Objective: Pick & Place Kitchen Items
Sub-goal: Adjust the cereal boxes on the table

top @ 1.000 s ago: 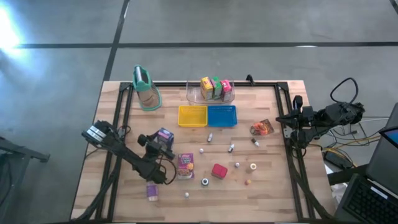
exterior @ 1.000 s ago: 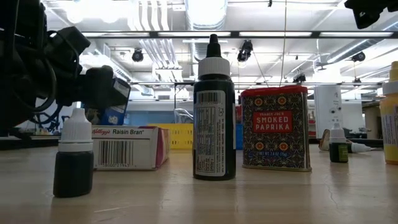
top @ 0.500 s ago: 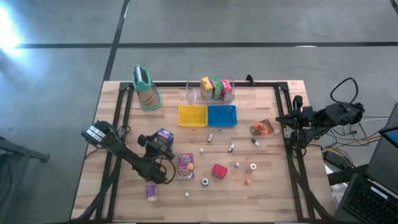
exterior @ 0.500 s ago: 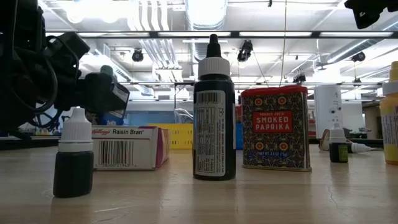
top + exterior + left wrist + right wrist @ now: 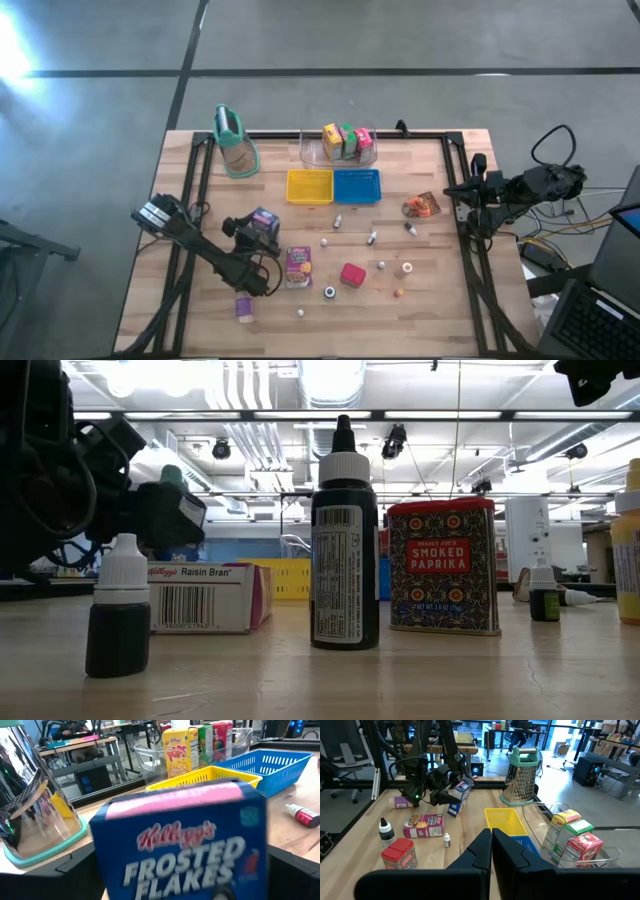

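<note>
Blue and pink, the Frosted Flakes carton (image 5: 180,845) fills the left wrist view, standing between the two dark fingers (image 5: 45,880) of the left hand (image 5: 262,228). Whether the fingers touch the carton's sides cannot be told; they stand wide on either side of it. From above, this carton (image 5: 264,217) sits on the wooden tabletop (image 5: 440,320) on the left side, with the left hand right at it.

Just beside it on the tabletop lies the pink Raisin Bran carton (image 5: 298,266), flat on its back. Near that are the red paprika tin (image 5: 352,274) and a dark dropper bottle (image 5: 330,292) — the low view shows the tin (image 5: 443,566) upright, with a tall dark bottle (image 5: 344,540) in front of it. A small purple item (image 5: 244,307) lies near the front edge, and little white pieces are scattered across the middle.

Toward the back, the yellow tray (image 5: 309,186) and blue tray (image 5: 357,186) sit side by side, touching. Behind them the clear bin (image 5: 311,150) holds yellow, green and pink cartons (image 5: 347,142) standing upright. An orange pouch (image 5: 421,206) lies on the right side.

The right hand (image 5: 491,851) waits at the right edge of the tabletop — its fingers pressed together, holding nothing.
</note>
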